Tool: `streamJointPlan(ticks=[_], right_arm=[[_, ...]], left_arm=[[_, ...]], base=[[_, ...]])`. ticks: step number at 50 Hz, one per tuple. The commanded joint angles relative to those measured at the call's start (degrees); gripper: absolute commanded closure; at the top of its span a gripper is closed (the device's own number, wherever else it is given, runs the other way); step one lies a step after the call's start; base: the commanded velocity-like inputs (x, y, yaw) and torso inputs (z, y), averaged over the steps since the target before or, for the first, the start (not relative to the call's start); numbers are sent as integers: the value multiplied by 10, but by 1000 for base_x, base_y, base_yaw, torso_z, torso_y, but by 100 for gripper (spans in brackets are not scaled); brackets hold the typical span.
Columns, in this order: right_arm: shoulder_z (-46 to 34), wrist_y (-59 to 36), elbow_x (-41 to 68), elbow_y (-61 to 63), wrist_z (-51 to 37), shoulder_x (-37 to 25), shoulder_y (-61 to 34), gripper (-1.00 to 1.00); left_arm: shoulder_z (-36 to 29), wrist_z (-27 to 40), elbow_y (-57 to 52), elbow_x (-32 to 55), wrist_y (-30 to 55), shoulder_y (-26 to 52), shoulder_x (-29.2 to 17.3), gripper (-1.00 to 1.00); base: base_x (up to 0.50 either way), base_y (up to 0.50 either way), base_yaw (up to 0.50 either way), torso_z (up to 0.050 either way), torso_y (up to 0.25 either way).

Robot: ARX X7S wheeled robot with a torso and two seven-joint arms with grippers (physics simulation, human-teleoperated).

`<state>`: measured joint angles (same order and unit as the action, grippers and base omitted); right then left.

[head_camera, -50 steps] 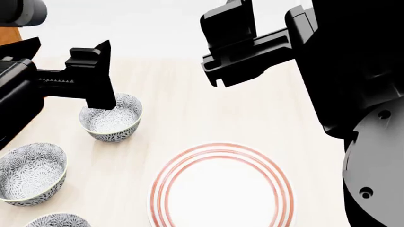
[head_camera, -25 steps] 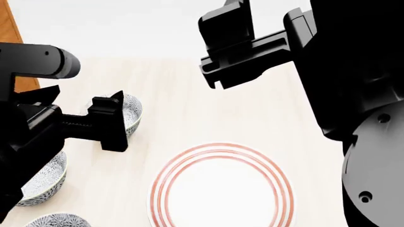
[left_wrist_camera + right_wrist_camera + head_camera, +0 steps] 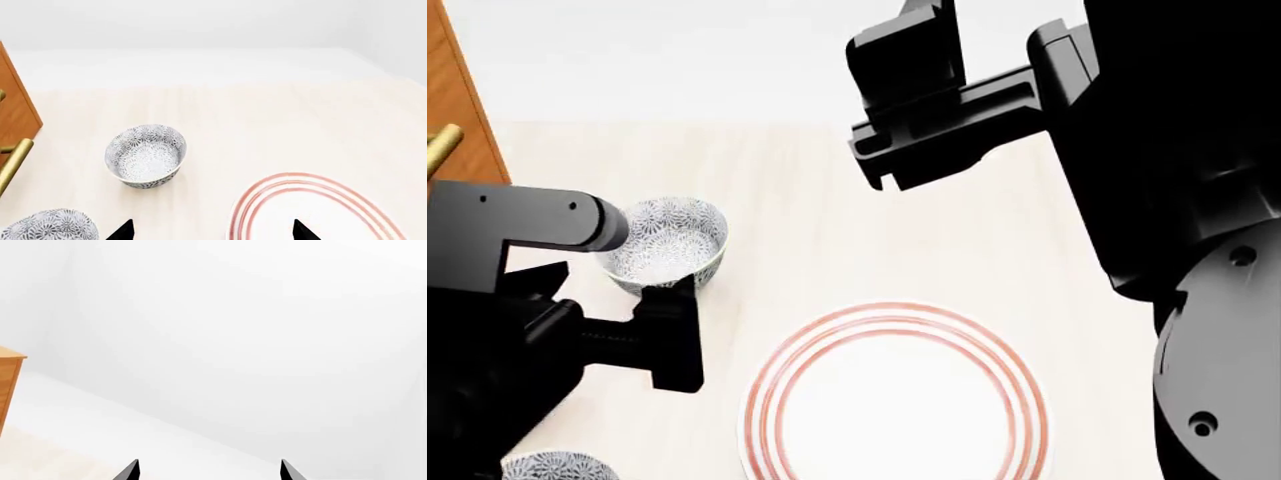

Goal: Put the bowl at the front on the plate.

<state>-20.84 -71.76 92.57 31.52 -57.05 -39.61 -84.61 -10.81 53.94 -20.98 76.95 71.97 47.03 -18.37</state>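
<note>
Head view, worktop (image 3: pixel 827 200): pale wood, carrying everything.
Plate (image 3: pixel 897 395): wide white round, red-ringed, near centre, empty.
Bowl (image 3: pixel 555 467): small white ceramic with grey-blue flowers, at the near left edge, mostly hidden.
Left gripper (image 3: pixel 210 231): jaws wide apart, empty; nearer arm, bowl nearward-left.
Right gripper (image 3: pixel 208 470): jaws apart, empty, high, far.

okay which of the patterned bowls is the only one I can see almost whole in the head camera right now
The far bowl, beside the plate's upper left, shows almost whole. Another bowl peeks in at the bottom edge, half hidden by the left arm.
</note>
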Motion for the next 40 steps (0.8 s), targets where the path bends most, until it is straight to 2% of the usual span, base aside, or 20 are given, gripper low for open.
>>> streamJointPlan(ticks=[1, 11, 40], right_arm=[[-3, 4, 1, 3, -1, -4, 2, -100], [-3, 7, 7, 7, -7, -9, 6, -100], [-5, 22, 6, 19, -7, -17, 17, -100]], left_arm=[[-21, -11, 4, -20, -10, -31, -11, -100], [-37, 5, -1, -8, -3, -51, -18, -100], [-82, -4, 8, -35, -9, -105, -42, -100]], base=[[0, 0, 0, 0, 0], [0, 0, 0, 0, 0], [0, 0, 0, 0, 0]])
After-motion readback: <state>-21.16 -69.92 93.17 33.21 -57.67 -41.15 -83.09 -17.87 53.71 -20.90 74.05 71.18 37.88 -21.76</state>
